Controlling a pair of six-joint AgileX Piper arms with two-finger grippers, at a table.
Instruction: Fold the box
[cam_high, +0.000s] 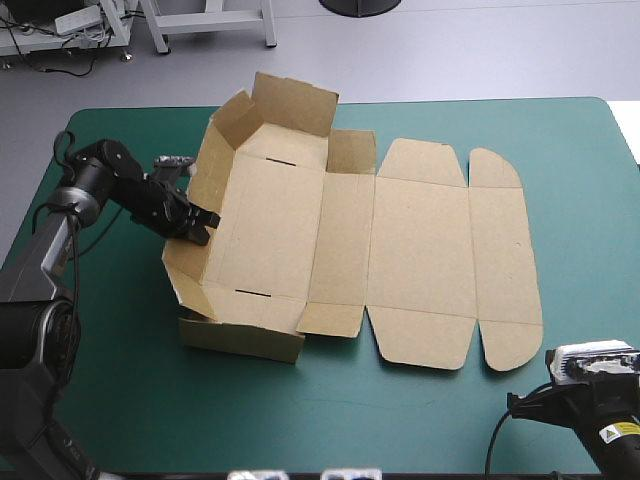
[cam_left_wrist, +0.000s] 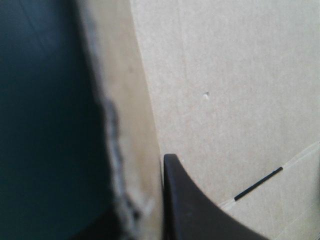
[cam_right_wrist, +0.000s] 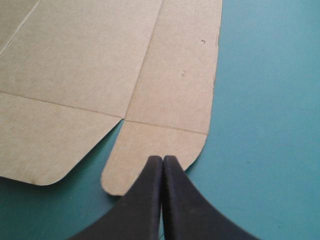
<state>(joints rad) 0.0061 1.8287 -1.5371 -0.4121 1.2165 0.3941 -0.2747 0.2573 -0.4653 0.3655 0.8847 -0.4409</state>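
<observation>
The brown box lies across the middle of the teal-green cover. Its left part has walls raised: a far wall, a near wall and a left wall leaning outward. The lid panels lie flat to the right. My left gripper is shut on the left wall's top edge. In the left wrist view the board edge runs between the fingers, with one finger inside against the box floor. My right gripper is shut and empty, its tip in the air, clear of the lid's rounded near flap.
Two dark slots are cut in the box floor. Bare teal-green cover stretches between the box and the table's near edge, and also right of the lid. The right arm's wrist sits at the near right corner.
</observation>
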